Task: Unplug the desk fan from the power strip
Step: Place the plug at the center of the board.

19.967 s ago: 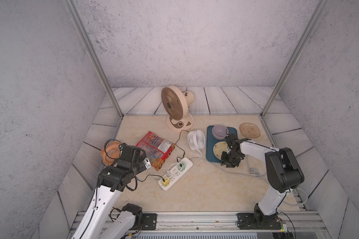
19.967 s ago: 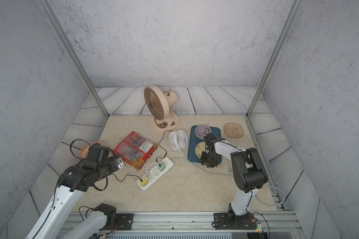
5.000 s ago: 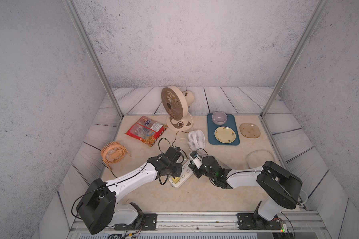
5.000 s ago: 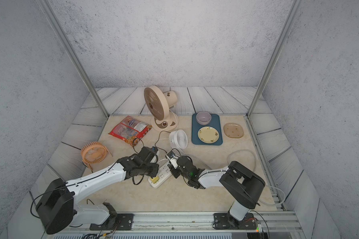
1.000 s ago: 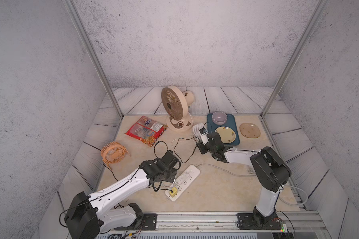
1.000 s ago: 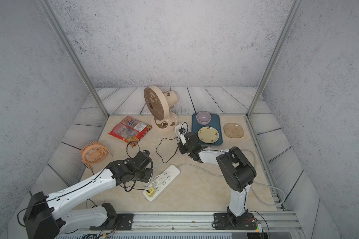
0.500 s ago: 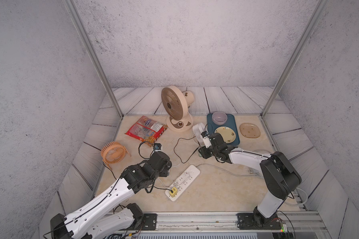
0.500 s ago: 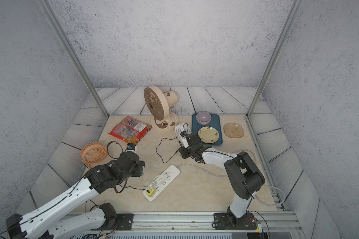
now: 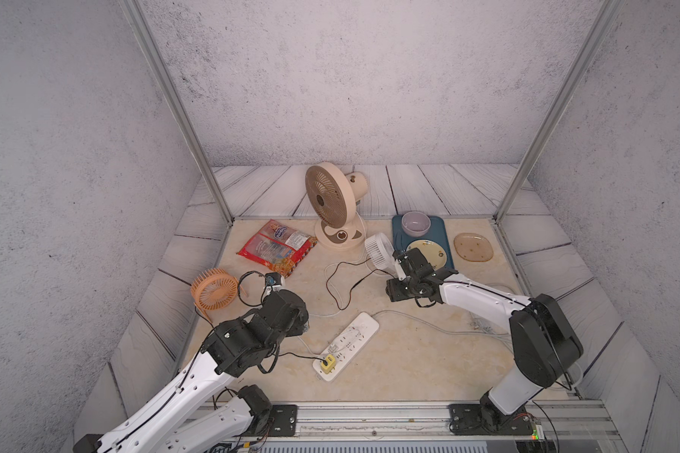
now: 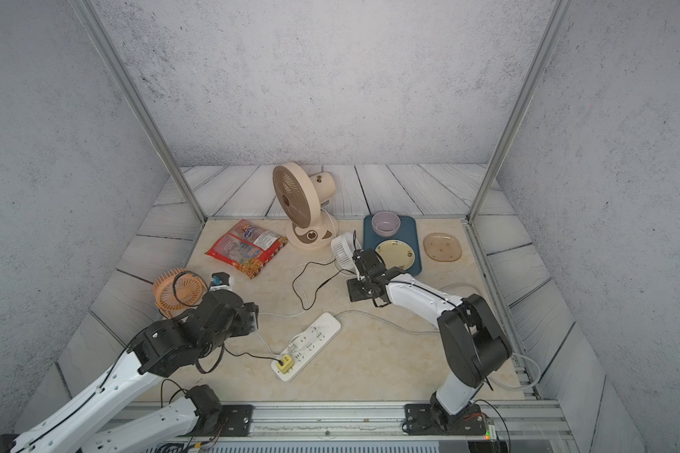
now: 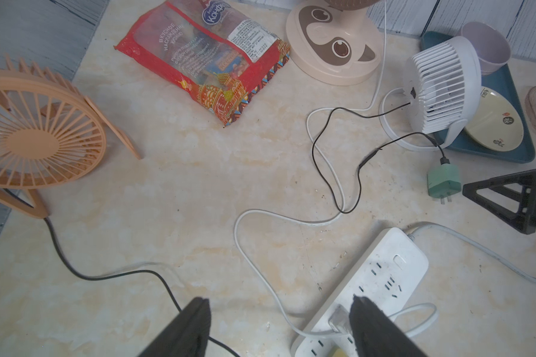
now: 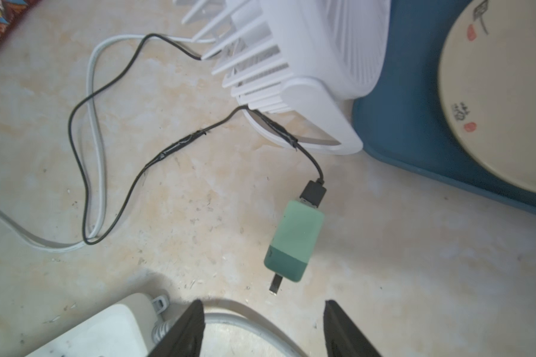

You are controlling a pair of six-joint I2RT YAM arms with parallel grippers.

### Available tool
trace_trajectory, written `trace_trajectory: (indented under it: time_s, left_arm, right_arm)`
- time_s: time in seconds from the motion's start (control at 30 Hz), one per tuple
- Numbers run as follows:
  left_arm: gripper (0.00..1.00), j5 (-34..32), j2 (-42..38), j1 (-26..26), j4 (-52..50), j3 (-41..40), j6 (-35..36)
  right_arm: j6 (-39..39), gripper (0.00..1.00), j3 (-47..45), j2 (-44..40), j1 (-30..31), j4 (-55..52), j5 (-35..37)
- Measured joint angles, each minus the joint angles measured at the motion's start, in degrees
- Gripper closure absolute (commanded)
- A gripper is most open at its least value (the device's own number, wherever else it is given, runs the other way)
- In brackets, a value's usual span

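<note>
Left gripper (image 11: 280,301) and right gripper (image 12: 262,306) both gape empty; the right should rise straight, clear of the loose plug (image 12: 294,241) and cord (image 12: 180,144)

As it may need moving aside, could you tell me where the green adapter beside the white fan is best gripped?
Grip the green adapter at mid-body across its side edges, coming down from above: it lies flat on the table, with prongs at one end and the USB plug at the other.

Seemingly a robotics lab cell — grey panel walls (image 9: 350,78), aluminium posts (image 9: 177,110), white robot arm (image 9: 483,300) bolted to a rail (image 9: 370,415)
</note>
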Motion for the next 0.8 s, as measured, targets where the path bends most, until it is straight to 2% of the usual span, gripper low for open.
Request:
trace_trajectory:
  time_s: [0.17,0.3,0.43,0.6,0.8]
  left_arm:
    - [0.24,2.8,-2.2,0.2,-2.4,0.0,-1.7]
    - [0.26,7.1,-3.7,0.2,-3.1,-0.3,-2.3]
    - [0.29,12.8,-3.8,0.2,-3.6,-1.6,-2.5]
    - [0.32,19.2,-3.4,0.2,-4.7,-2.8,-2.4]
    - [0.39,26.6,-3.3,0.2,-4.0,-5.9,-2.4]
  right_arm:
    - [-1.3,0.33,0.8,-5.7,0.1,-2.2,-2.6]
    - [-7.1,0.35,-1.0,-10.6,2.0,-1.5,-10.8]
    - [-15.3,0.35,-4.0,-14.0,8.3,-0.2,-19.9]
    - [-20.6,0.35,-5.0,-13.9,14.1,1.0,-27.8]
    - [-23.8,0.36,-3.6,-9.2,18.4,1.4,-29.5]
